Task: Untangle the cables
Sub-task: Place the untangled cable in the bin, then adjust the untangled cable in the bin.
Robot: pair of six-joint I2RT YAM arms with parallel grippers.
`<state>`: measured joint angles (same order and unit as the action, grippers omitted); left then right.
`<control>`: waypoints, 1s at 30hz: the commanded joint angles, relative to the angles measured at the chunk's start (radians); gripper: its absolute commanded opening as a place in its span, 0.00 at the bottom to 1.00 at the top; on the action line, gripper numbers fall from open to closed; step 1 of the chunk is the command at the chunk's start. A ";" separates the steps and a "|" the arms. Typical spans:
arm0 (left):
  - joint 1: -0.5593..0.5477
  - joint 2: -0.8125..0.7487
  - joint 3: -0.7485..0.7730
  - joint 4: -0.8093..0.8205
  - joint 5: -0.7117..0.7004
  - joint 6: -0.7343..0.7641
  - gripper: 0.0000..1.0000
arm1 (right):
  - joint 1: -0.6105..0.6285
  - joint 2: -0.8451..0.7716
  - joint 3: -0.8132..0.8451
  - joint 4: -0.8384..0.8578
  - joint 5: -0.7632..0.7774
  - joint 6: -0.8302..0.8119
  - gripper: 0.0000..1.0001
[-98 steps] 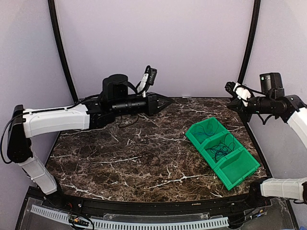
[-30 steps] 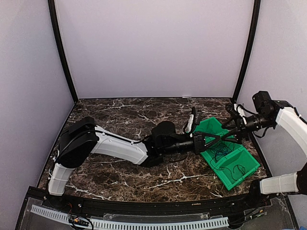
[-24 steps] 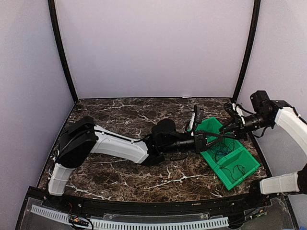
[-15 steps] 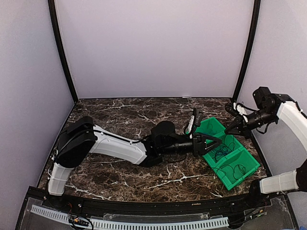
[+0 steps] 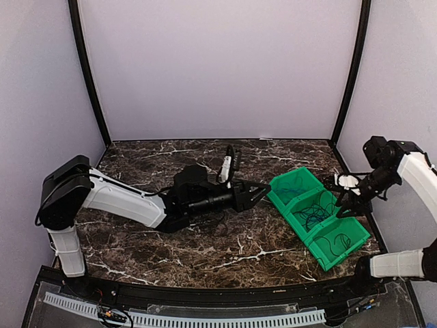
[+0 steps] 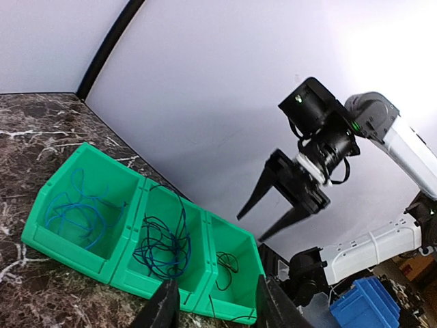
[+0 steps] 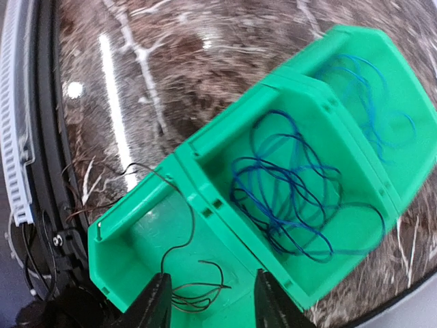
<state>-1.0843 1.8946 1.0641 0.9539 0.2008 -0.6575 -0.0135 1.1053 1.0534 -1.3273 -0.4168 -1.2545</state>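
A green three-part bin holds the cables. Light blue cable lies in the far compartment. A dark blue and black tangle fills the middle one. A thin black cable coils in the near one, with one end trailing over the bin's long side wall. My right gripper hangs open above that near compartment, nothing between its fingers. My left gripper is open and empty, well above the table just left of the bin. In the left wrist view the bin lies ahead and the right gripper hangs above it.
The bin sits at the table's right side, close to the right edge and the black frame post. Dark marble tabletop stretches left of it. A ribbed white strip and loose wires run along the near edge.
My left arm has drawn back leftward from the bin and its jaws have opened. My right gripper dropped toward the near compartment, shut briefly, and stands open now.
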 commanded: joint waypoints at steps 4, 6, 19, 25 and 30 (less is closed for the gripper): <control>0.016 -0.125 -0.074 -0.148 -0.162 0.070 0.41 | 0.345 -0.080 -0.175 0.072 0.008 0.080 0.53; 0.024 -0.143 -0.091 -0.164 -0.180 0.071 0.41 | 0.418 -0.066 -0.217 0.074 0.047 0.093 0.53; 0.037 -0.198 -0.147 -0.217 -0.289 0.092 0.41 | 0.607 -0.132 -0.340 0.194 0.341 -0.006 0.60; 0.037 -0.203 -0.148 -0.227 -0.295 0.090 0.41 | 0.692 -0.112 -0.343 0.223 0.342 -0.012 0.63; 0.042 -0.207 -0.148 -0.242 -0.310 0.100 0.41 | 0.757 -0.071 -0.312 0.178 0.330 -0.018 0.64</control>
<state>-1.0508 1.7397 0.9279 0.7280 -0.0891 -0.5789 0.6983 1.0065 0.7097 -1.1328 -0.0849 -1.2598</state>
